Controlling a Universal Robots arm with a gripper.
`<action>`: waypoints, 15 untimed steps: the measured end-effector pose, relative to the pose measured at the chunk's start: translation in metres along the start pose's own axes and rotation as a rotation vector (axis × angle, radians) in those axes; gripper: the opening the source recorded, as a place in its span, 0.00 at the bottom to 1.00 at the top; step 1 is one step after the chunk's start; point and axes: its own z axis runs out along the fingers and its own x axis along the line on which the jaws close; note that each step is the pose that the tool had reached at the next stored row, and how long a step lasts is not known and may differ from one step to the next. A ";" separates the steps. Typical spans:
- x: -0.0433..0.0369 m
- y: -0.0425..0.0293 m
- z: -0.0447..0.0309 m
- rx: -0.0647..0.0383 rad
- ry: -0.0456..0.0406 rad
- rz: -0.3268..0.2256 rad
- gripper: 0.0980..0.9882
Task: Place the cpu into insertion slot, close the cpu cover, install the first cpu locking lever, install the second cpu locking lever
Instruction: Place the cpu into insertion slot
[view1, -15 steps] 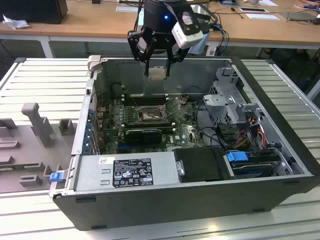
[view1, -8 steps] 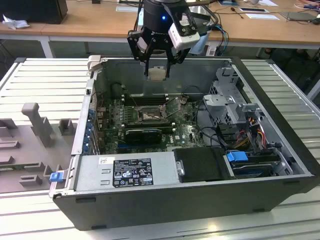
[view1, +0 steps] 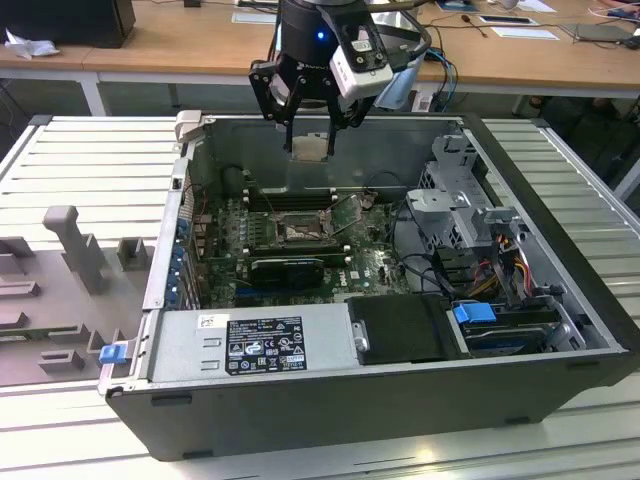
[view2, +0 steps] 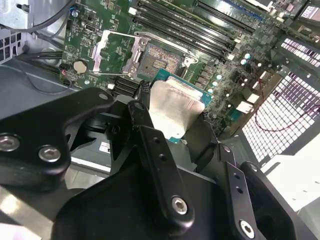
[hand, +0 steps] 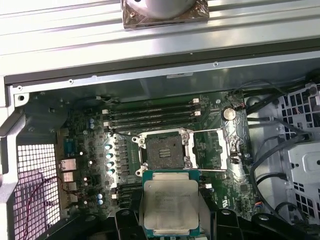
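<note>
Gripper (view1: 311, 140) clamped on cpu (hand: 170, 202), above open case (view1: 330, 415). Insertion slot (hand: 163, 151) bare, cpu cover (hand: 223, 149) flipped open. Judgement: keep chip level, edges square to slot.

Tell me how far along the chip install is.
Picked up: the end effector holds the chip over the open case. Nothing is seated: the socket is empty and its cover lies flipped open beside it. Placing, closing and locking are all left.
</note>
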 end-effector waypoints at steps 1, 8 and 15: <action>0.0000 0.0000 0.0000 0.000 -0.0001 0.001 0.48; 0.0000 0.0000 0.0000 0.000 -0.0021 0.025 0.48; 0.0000 0.0000 0.0000 -0.001 -0.0045 0.051 0.48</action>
